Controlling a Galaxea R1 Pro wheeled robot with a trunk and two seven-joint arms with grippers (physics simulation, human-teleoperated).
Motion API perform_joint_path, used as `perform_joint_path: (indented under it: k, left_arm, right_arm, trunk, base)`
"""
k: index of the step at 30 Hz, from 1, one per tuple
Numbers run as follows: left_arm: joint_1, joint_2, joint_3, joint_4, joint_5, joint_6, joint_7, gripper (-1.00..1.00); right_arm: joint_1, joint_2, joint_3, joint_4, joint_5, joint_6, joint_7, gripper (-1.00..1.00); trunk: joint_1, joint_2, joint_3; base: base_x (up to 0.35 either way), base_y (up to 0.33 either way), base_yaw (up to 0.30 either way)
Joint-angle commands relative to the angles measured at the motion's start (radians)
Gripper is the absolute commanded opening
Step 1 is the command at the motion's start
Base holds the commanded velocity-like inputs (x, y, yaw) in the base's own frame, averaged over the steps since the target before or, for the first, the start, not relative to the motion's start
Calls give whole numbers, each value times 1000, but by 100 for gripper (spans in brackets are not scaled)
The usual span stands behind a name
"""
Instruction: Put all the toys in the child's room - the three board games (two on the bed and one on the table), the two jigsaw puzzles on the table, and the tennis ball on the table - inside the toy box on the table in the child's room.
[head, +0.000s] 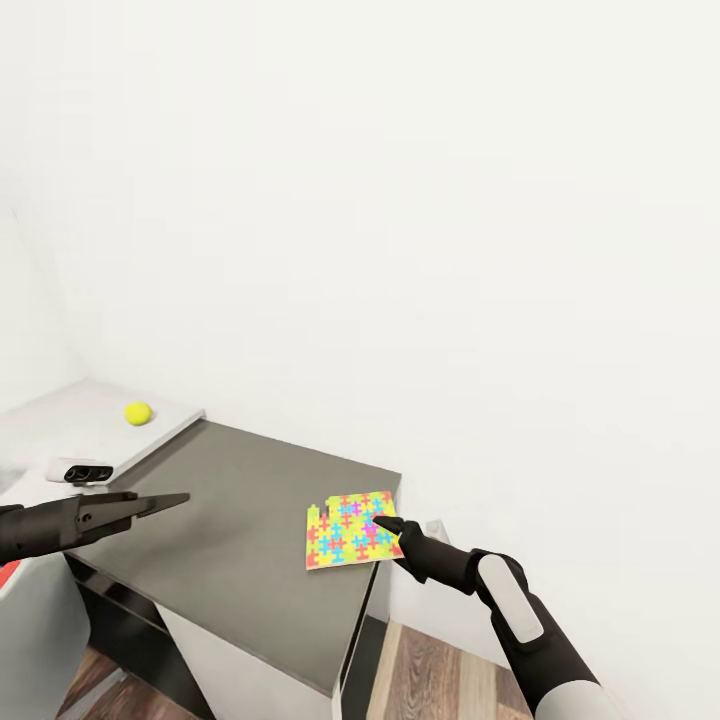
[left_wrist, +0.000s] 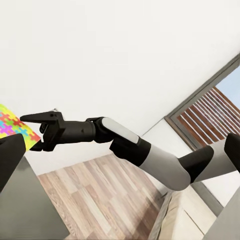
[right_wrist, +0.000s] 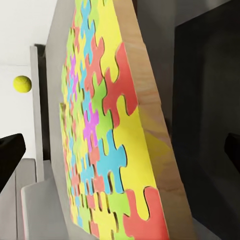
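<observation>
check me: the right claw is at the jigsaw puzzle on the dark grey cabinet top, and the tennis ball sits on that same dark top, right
Not quite. The head view shows the tennis ball on the paler grey table beside the cabinet. The right claw is at the jigsaw puzzle.

A multicoloured flat jigsaw square (head: 349, 530) lies on a dark grey cabinet top (head: 230, 540), right of a small yellow-green ball (head: 138, 413) on the adjoining pale desk top (head: 80, 420).

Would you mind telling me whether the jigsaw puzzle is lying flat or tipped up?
Lying flat: the jigsaw puzzle rests face-up on the dark cabinet top near its corner, with the right claw at its edge.
</observation>
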Motion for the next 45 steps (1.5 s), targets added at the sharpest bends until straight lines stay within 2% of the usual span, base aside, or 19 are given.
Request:
perform_joint_path:
  k: [1, 9, 10, 17, 35, 39, 45]
  left_arm:
    - [-1, 0, -1, 0, 0, 10, -4, 100]
    - [-1, 0, 0, 1, 0, 9, -4, 100]
    - [-1, 0, 0, 0, -1, 9, -4, 100]
    - [-1, 0, 1, 1, -1, 9, -4, 100]
    - [-1, 1, -4, 0, -2, 15, -4, 100]
    - [-1, 1, 4, 0, 5, 18, -4, 100]
    - [-1, 3, 9, -1, 10, 18, -4, 100]
  right_arm:
    - [0, 0, -1, 0, 5, 3, 5, 100]
    - [1, -1, -7, -1, 4, 3, 5, 100]
    - [1, -1, -7, -1, 4, 3, 5, -100]
    - [1, -1, -7, 0, 2, 3, 5, -100]
    - [1, -1, -7, 0, 1, 3, 5, -100]
    - [1, -1, -7, 0, 2, 3, 5, -100]
    - [1, -1, -7, 0, 5, 2, 6, -100]
  trunk:
    - [0, -1, -1]
    - [0, -1, -1]
    - [0, -1, -1]
    - [0, -1, -1]
    - [-69, 125, 55]
    - [-69, 125, 55]
    - [-92, 167, 74]
  base:
    - [0, 0, 29]
    - [0, 0, 8]
    - [0, 0, 1]
    - [0, 0, 0]
    - [0, 0, 0]
    - [0, 0, 0]
    - [0, 0, 0]
